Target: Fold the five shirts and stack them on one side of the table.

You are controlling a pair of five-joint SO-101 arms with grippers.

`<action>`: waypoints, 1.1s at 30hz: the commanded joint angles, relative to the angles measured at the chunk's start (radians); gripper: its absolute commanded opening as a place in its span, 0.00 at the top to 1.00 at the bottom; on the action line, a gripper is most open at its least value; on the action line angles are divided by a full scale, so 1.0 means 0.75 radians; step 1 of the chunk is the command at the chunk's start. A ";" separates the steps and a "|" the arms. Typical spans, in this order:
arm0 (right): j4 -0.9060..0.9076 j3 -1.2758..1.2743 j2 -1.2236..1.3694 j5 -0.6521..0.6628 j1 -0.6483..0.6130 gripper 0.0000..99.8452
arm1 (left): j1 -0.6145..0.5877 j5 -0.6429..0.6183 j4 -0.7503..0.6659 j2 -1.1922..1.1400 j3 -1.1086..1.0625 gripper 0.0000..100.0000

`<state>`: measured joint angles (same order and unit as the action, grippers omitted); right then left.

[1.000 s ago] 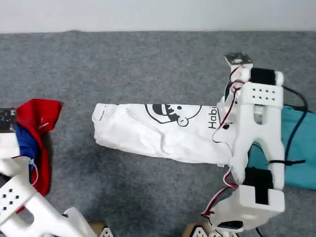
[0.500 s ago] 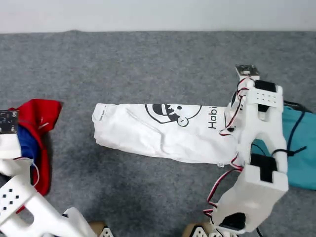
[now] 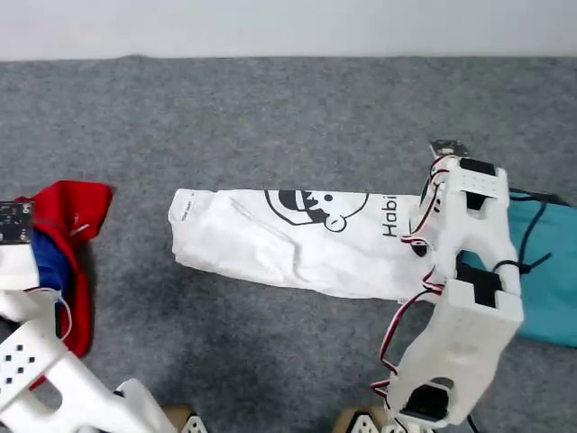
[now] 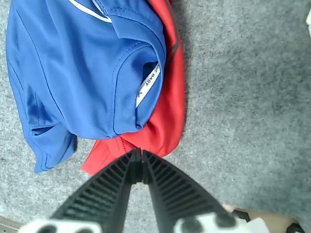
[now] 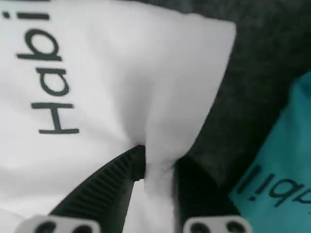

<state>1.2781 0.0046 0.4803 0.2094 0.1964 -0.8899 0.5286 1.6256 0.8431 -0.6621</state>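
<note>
- My right gripper [image 5: 156, 162] pinches a fold of the white shirt [image 3: 288, 242], mid-table, at its end beside the teal shirt [image 3: 552, 289]
- My left gripper [image 4: 141, 159] is pressed together at the edge of the red shirt [image 4: 167, 111], with the blue shirt [image 4: 82, 68] lying on it

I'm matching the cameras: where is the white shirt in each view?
High view: white shirt lies mid-table.
Right wrist view: its printed end pinched in the right gripper.
Left wrist view: perhaps its corner at the picture's edge.
Shared landmark: teal shirt beside it.
</note>
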 commanded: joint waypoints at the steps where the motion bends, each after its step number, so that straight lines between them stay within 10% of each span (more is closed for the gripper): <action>1: 0.034 0.010 -0.030 -0.014 -0.073 0.99 | 0.004 0.012 0.010 0.029 0.017 1.00; 16: 0.267 0.006 -0.590 0.068 -0.455 0.99 | 0.012 0.008 0.010 0.029 0.015 1.00; 33: -0.157 0.010 -0.588 0.072 -0.987 0.99 | 0.012 0.006 0.045 0.029 0.015 1.00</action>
<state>1.2229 -0.0015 0.0338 0.2478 -0.5017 -0.8899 0.5286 1.6395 0.8431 -0.6621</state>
